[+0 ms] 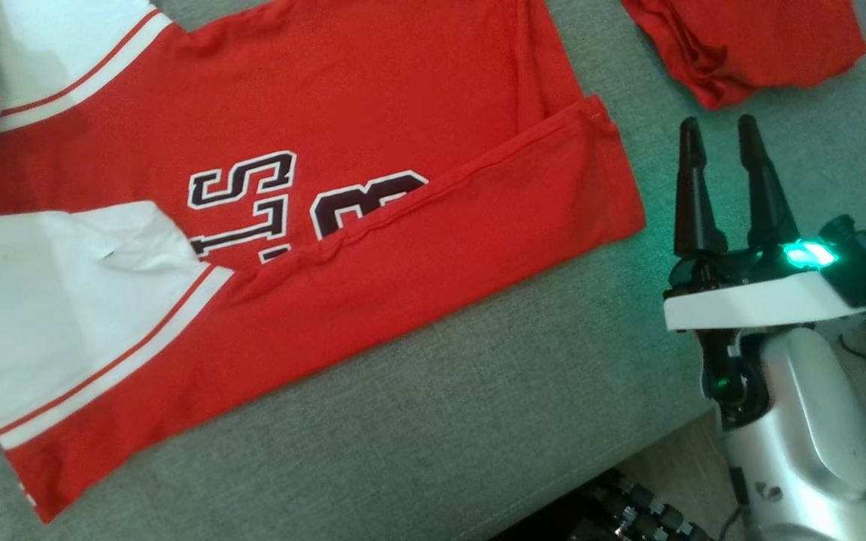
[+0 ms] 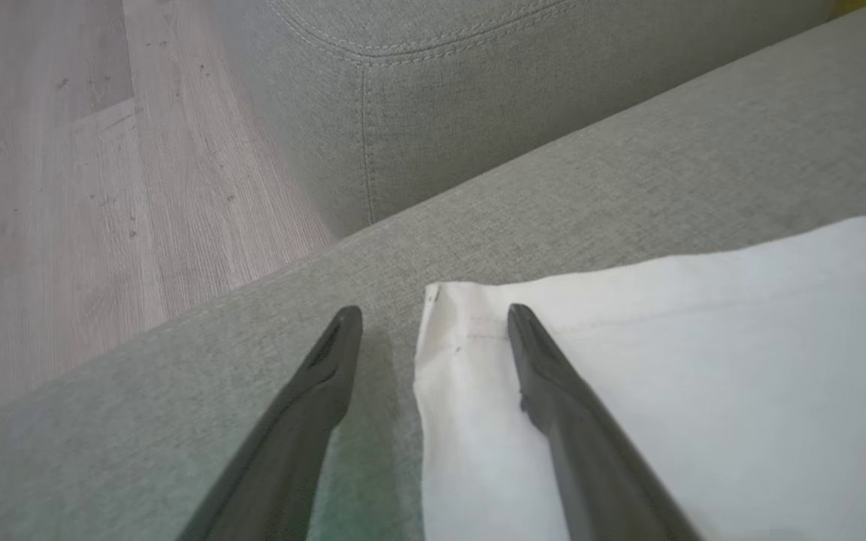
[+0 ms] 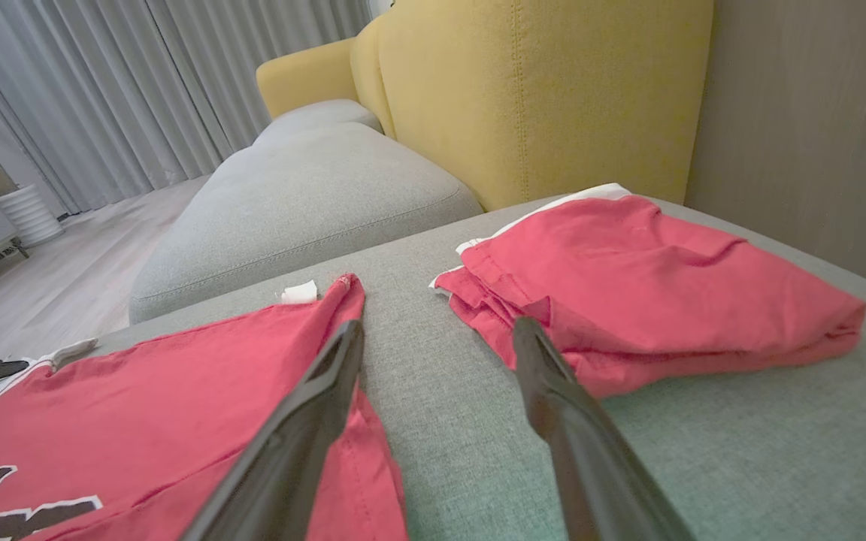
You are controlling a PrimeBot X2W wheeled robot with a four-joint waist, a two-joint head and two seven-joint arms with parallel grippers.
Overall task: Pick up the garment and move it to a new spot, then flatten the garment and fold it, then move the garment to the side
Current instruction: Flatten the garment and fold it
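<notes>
The jersey (image 1: 403, 98) lay flat on the sofa (image 1: 478, 421), partly folded: its near long edge was turned up over the printed numbers, and a white sleeve (image 1: 72, 300) was laid in across the body. A second red garment (image 1: 741, 45) sat folded, apart, at the far right.

The right gripper (image 1: 719, 131) hung just beside the jersey's hem end with its fingers spread and nothing between them. The left gripper (image 2: 433, 319) was spread too, one finger over grey cushion and the other over white cloth (image 2: 704, 361). That was probably the far sleeve, though the wrist view was too close to be sure, or to tell whether a finger touched it.

The jersey looked thin, light and limp. It would likely sag from any single pinch, and the turned-up flap could slide open. The better hold seemed to be through both layers at the two ends of the fold, hem corner and shoulder, lifted evenly.
</notes>
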